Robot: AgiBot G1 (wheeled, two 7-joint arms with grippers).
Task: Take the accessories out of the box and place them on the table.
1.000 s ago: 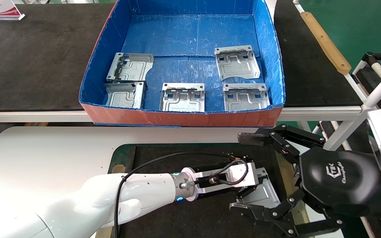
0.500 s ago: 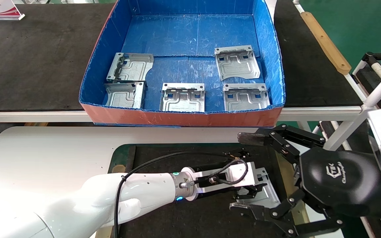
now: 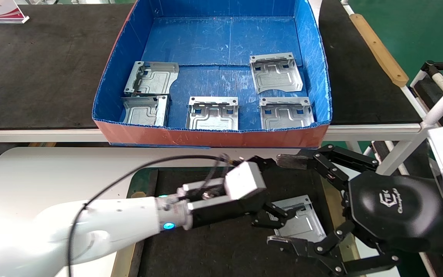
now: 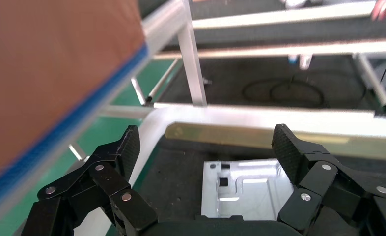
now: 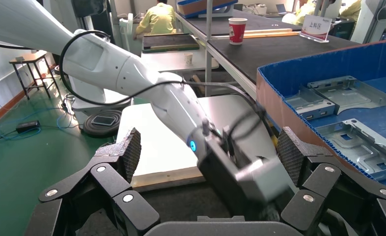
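Note:
One silver accessory [image 3: 298, 223] lies flat on the table's black mat [image 3: 214, 254], free of any grip. My left gripper [image 3: 279, 190] hovers open just above and to the left of it, nothing between its fingers; the left wrist view shows that accessory [image 4: 240, 189] below the spread left gripper [image 4: 206, 147]. Several more accessories [image 3: 213, 113] lie in the blue box [image 3: 206, 136], along its near half. My right gripper [image 3: 282, 201] stands open at the mat's right side, its fingers either side of the left gripper's end. In the right wrist view the right gripper [image 5: 208, 152] is empty.
The box sits on a black-topped bench [image 3: 33, 69] with a white rim, just beyond the white table [image 3: 52, 173]. A tan strip [image 3: 377, 48] and white frame tubes [image 3: 440, 100] stand at the right. The left arm's cable [image 3: 137, 173] arches over the table.
The left gripper has let go of the accessory, opened, risen and drawn back to the left. The accessory stays on the mat. The right arm has not moved.

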